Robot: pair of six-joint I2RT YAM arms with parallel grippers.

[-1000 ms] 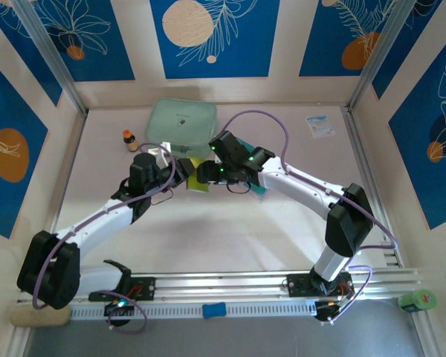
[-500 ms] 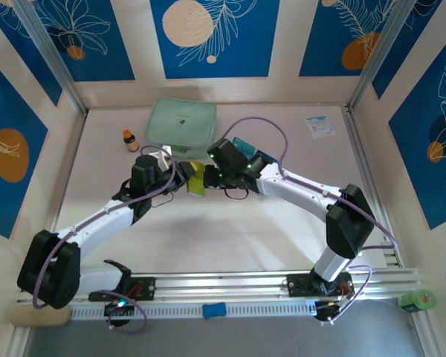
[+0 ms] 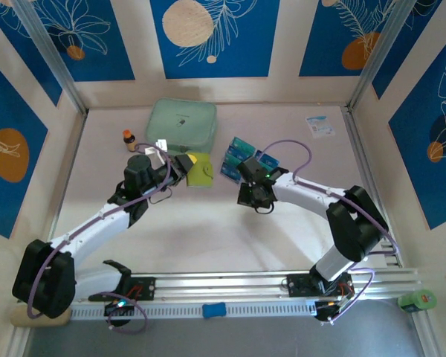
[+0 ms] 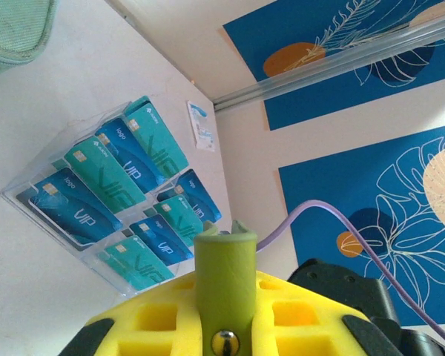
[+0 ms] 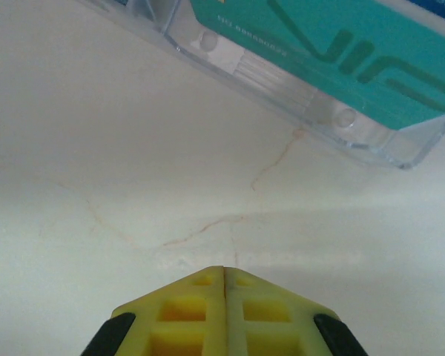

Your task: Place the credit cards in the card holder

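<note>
Top external view: the olive card holder (image 3: pixel 201 169) is seen held at the back middle of the desk (image 3: pixel 208 245), pinched by the left fingers (image 3: pixel 183 163). Just to its right the credit cards (image 3: pixel 245 158) are laid out in a clear tray (image 3: pixel 229 169) flat on the desk, apart from the holder. The right arm (image 3: pixel 305 192) is bent in toward the near edge of that tray. A mint pouch (image 3: pixel 182 123) lies behind the holder, a small bottle (image 3: pixel 128 138) to its left, and a paper packet (image 3: pixel 320 125) at the back right.

From the left wrist, the holder's olive strap with its snap is seen clamped between the yellow pads.

From the right wrist, the right fingers (image 5: pixel 193 311) are shown pressed together on nothing, above bare desk just short of a teal card.
</note>
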